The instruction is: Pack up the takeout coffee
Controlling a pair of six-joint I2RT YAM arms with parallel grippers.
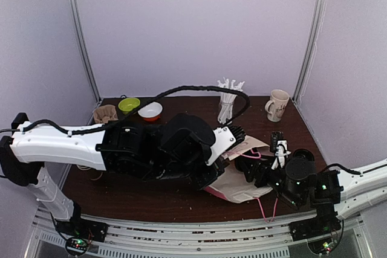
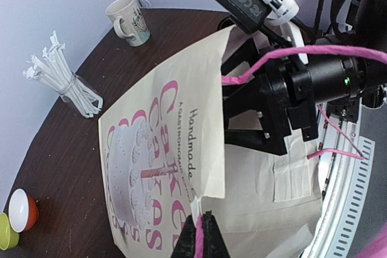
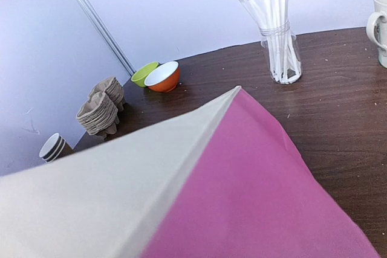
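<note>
I cannot find the brown paper cup with the black lid from any angle, so I cannot tell where it is. What fills the middle is a cream paper bag with pink cake lettering (image 2: 157, 167), held up above the dark brown wooden counter (image 1: 121, 191) toward its 4 o'clock corner.

The left end effector (image 2: 195, 240) is pinched tight on the bag's rim, with the pink cord handle (image 2: 266, 61) caught between its fingers. The right end effector (image 2: 242, 119) sits at the bag's mouth. Paper hides only the tips of its fingers, and they stand more than half open.

From the bag:
- **12 o'clock:** a clear jar of white wrapped straws (image 1: 227, 106).
- **1 o'clock:** a cream ceramic mug (image 1: 278, 105).
- **10 o'clock:** a white-lined orange bowl (image 1: 150, 111) touching a lime green bowl (image 1: 129, 105), with stacked brown pulp cup carriers (image 1: 104, 113) just beyond.
</note>
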